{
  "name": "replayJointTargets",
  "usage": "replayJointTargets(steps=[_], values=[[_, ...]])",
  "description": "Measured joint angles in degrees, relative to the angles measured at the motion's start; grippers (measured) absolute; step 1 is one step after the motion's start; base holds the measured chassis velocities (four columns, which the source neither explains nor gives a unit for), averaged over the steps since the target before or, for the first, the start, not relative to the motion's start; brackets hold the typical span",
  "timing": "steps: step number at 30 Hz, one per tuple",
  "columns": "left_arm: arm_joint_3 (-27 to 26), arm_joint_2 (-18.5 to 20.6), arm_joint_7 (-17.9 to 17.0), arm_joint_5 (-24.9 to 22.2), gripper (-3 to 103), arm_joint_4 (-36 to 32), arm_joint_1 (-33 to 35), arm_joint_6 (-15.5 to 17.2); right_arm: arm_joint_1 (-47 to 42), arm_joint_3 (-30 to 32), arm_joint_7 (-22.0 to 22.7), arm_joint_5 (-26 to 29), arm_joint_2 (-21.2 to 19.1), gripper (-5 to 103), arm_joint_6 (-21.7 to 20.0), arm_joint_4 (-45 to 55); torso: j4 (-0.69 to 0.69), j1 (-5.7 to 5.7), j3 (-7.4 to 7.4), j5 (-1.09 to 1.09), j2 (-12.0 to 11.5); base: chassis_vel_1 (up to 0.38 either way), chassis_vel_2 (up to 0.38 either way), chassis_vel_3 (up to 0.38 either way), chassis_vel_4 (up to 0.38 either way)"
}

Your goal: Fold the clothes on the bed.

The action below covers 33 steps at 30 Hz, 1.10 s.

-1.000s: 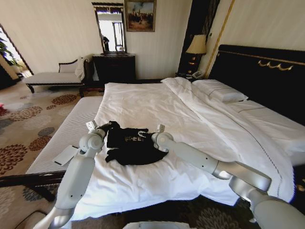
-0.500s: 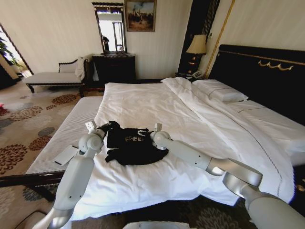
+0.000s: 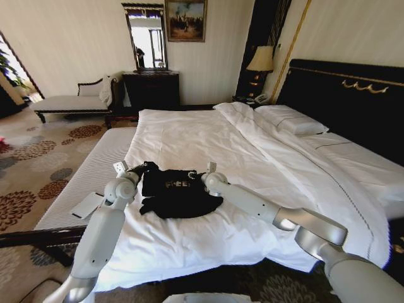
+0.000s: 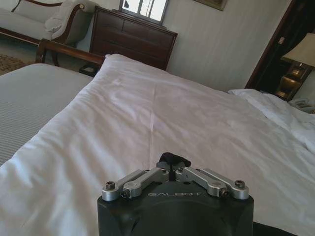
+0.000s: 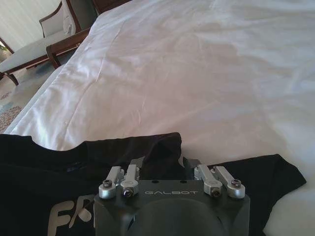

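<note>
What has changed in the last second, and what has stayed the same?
The right gripper, closing on the black T-shirt, has moved slightly toward the left gripper and up the bed. The left gripper stays shut on the shirt's other side. The shirt's lower part lies unchanged.

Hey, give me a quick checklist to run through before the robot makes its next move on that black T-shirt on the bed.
1. Left gripper pinching fabric: ok, its fingers are closed on a bit of black cloth.
2. Right gripper holding the black T-shirt: not yet, its fingers are still closing on the cloth.
3. Both grippers at matching sides of the shirt: ok in the head view, left gripper at the shirt's left edge, right at its right edge.
4. Shirt lying flat: not ok, the near half is rumpled.
5. White sheet caught in either grip: cannot tell.
6. Bed surface beyond the shirt free for the fold: ok.
</note>
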Motion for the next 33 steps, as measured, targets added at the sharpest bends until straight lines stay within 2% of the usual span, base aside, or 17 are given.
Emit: replayJointTargets(steps=[1, 2, 4, 7, 10, 12, 14, 22, 26, 29, 33], values=[[0.04, -0.03, 0.00, 0.02, 1, 0.07, -0.01, 0.00, 0.03, 0.00, -0.06, -0.06, -0.07, 41, 0.03, -0.08, 0.00, 0.00, 0.00, 0.00, 0.00, 0.000, 0.000, 0.000, 0.000], [0.04, -0.03, 0.00, 0.02, 1, 0.07, -0.01, 0.00, 0.03, 0.00, -0.06, -0.06, -0.07, 41, 0.03, -0.08, 0.00, 0.00, 0.00, 0.00, 0.00, 0.000, 0.000, 0.000, 0.000], [0.12, -0.05, 0.01, 0.06, 1, 0.20, -0.03, -0.01, 0.06, 0.00, -0.25, -0.35, -0.18, 31, 0.10, -0.31, 0.00, 0.00, 0.00, 0.00, 0.01, 0.000, 0.000, 0.000, 0.000], [0.17, -0.03, 0.04, 0.08, 1, 0.27, -0.08, -0.02, 0.08, -0.01, -0.44, -0.72, -0.24, 25, 0.15, -0.59, 0.00, 0.00, 0.00, 0.00, 0.00, 0.000, 0.000, 0.000, 0.000], [0.22, 0.06, 0.05, 0.08, 1, 0.32, -0.24, -0.03, 0.14, -0.01, -0.61, -1.31, -0.34, 9, 0.27, -0.96, 0.00, 0.00, 0.00, 0.00, 0.00, 0.000, 0.000, 0.000, 0.000], [0.22, 0.11, 0.06, 0.08, 1, 0.32, -0.27, -0.04, 0.16, -0.01, -0.65, -1.42, -0.41, 9, 0.33, -0.97, 0.00, 0.00, 0.00, 0.00, 0.00, 0.000, 0.000, 0.000, 0.000], [0.23, 0.15, 0.08, 0.08, 1, 0.32, -0.28, -0.05, 0.17, 0.05, -0.68, -1.62, -0.60, 2, 0.47, -0.97, 0.00, 0.00, 0.00, 0.00, 0.00, 0.000, 0.000, 0.000, 0.000], [0.06, 0.59, 0.11, 0.10, 1, -0.40, 0.29, -0.08, -0.13, 1.65, -1.23, -2.60, -1.83, 0, 2.02, 0.65, 0.00, 0.00, 0.00, 0.00, 0.00, 0.000, 0.000, 0.000, 0.000], [-0.50, 2.42, 0.62, 0.47, 1, -1.79, 0.72, -0.71, -0.30, 4.72, -1.20, -4.25, -3.77, 0, 3.34, 4.36, 0.00, 0.00, 0.00, 0.00, 0.00, 0.000, 0.000, 0.000, 0.000], [-1.41, 5.58, 2.02, 2.30, 1, -3.63, 1.29, -2.16, -0.31, 8.41, -1.20, -5.98, -5.53, 0, 4.83, 7.21, 0.00, 0.00, -0.01, 0.00, 0.00, 0.000, 0.000, 0.000, 0.000], [-2.97, 9.21, 2.58, 0.44, 1, -6.45, 2.23, -3.09, -0.29, 11.52, -1.72, -6.33, -7.47, 0, 6.41, 9.63, 0.01, 0.00, -0.01, 0.00, 0.00, 0.000, 0.000, 0.000, 0.000]])
